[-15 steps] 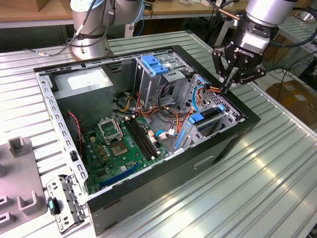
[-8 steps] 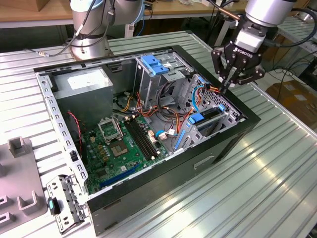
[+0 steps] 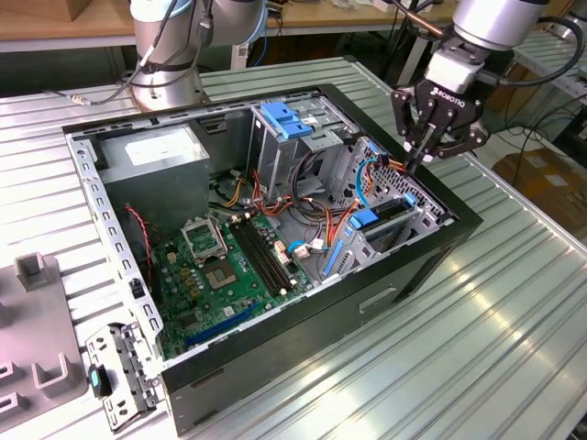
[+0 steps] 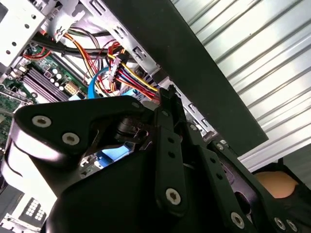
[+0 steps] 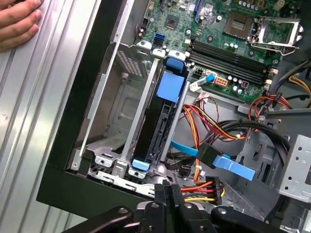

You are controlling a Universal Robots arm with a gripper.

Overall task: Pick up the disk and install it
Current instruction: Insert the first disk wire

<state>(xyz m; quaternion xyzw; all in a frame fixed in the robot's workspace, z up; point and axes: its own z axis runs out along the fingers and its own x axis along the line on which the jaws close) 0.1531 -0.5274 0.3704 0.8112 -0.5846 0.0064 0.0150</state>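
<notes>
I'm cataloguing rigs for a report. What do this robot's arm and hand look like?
The arm is silver-grey with rounded joints, and grey cables run beside it. The hand is black, built of linked bars with silver bolt heads and slim dark fingers, and has white lettering on its body, below a silver wrist block.

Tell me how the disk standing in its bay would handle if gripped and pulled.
The disk looks like a rigid slab, so it should not flex. Standing on edge between metal rails, it probably slides rather than tips. Its blue end tabs are plastic and may give under the gripper.
</notes>
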